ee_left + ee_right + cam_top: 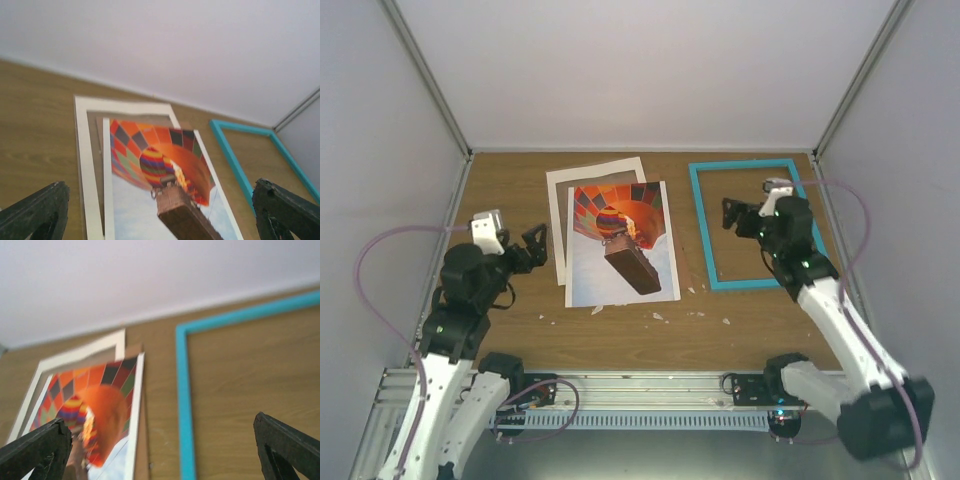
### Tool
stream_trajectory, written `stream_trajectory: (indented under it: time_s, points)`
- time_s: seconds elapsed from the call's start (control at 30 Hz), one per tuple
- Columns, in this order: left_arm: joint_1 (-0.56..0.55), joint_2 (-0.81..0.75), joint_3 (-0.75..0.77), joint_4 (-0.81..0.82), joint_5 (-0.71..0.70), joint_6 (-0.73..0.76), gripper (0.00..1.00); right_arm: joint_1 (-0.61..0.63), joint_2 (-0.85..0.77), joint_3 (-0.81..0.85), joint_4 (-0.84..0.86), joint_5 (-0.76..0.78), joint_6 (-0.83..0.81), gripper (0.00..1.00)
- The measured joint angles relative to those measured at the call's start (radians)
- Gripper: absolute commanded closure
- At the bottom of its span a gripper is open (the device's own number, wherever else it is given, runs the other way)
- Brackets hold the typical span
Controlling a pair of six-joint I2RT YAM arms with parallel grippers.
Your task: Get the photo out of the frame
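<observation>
The photo (620, 242), a hot-air balloon print, lies flat on the table left of centre, partly on top of a white-edged sheet (560, 190) with a grey-brown middle. It also shows in the left wrist view (165, 190) and the right wrist view (95, 415). The turquoise frame (700, 225) lies empty on the table to the right, bare wood showing through it; it also shows in the left wrist view (232, 160) and the right wrist view (184, 405). My left gripper (535, 245) is open and empty, left of the photo. My right gripper (735, 215) is open and empty above the frame.
Small white scraps (658, 316) lie on the wooden table (620, 335) near the photo's front edge. Grey walls close in the back and both sides. A metal rail (640, 385) runs along the near edge.
</observation>
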Motion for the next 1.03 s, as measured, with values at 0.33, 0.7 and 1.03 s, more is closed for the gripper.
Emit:
stream_trajectory:
  time_s: [0.33, 0.7, 1.03]
  points:
    - [0.000, -0.153, 0.000, 0.113, -0.099, 0.101, 0.01, -0.003, -0.517, -0.104, -0.050, 0.332, -0.143, 0.00]
    - [0.000, -0.155, -0.064, 0.165, -0.176, 0.129, 0.01, -0.004, -0.542, -0.163, -0.056, 0.466, -0.127, 0.00]
    - [0.000, -0.152, -0.069, 0.177, -0.183, 0.129, 0.01, -0.004, -0.527, -0.163, -0.054, 0.469, -0.127, 0.00]
